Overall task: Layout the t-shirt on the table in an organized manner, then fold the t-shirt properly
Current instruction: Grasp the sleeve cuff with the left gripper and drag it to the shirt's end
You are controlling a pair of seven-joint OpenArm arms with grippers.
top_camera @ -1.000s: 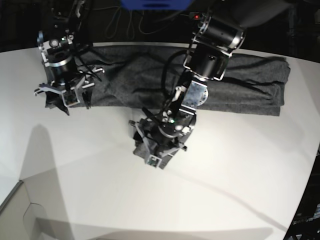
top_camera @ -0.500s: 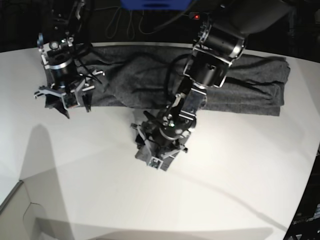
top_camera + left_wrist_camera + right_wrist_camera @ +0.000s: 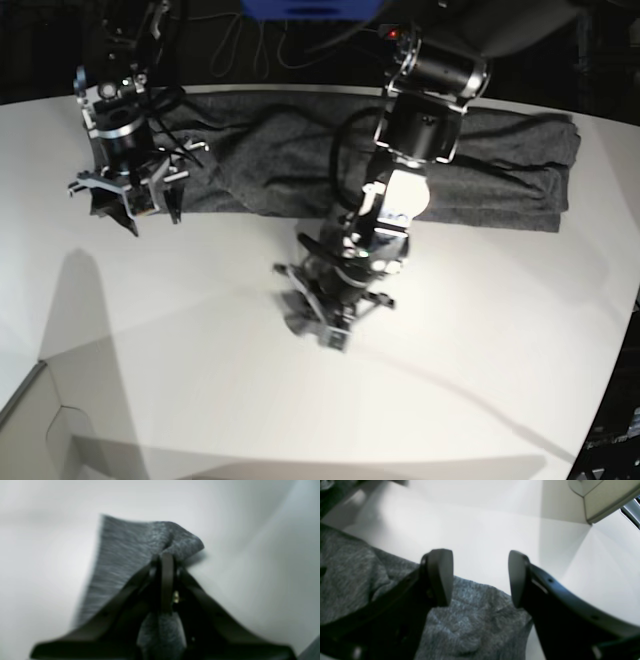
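Note:
The dark grey t-shirt [image 3: 500, 170] lies bunched in a long band along the far side of the white table [image 3: 480, 340]. My left gripper [image 3: 320, 322] is shut on a flap of the shirt [image 3: 130, 555], held out over the middle of the table; in the left wrist view [image 3: 166, 557] the jaws pinch the cloth's edge. My right gripper [image 3: 125, 205] is open above the shirt's left end. In the right wrist view [image 3: 480, 577] its fingers [image 3: 440, 577] hover apart over the grey cloth [image 3: 470, 622], near its edge.
A pale flat box corner [image 3: 30, 430] sits at the near left; it also shows in the right wrist view [image 3: 602, 497]. Cables and a blue object [image 3: 310, 8] lie beyond the far edge. The table's curved edge [image 3: 610, 400] runs down the right.
My left gripper has moved a little toward the near side and right, drawing the held flap of shirt with it. The right gripper has stayed almost still and open.

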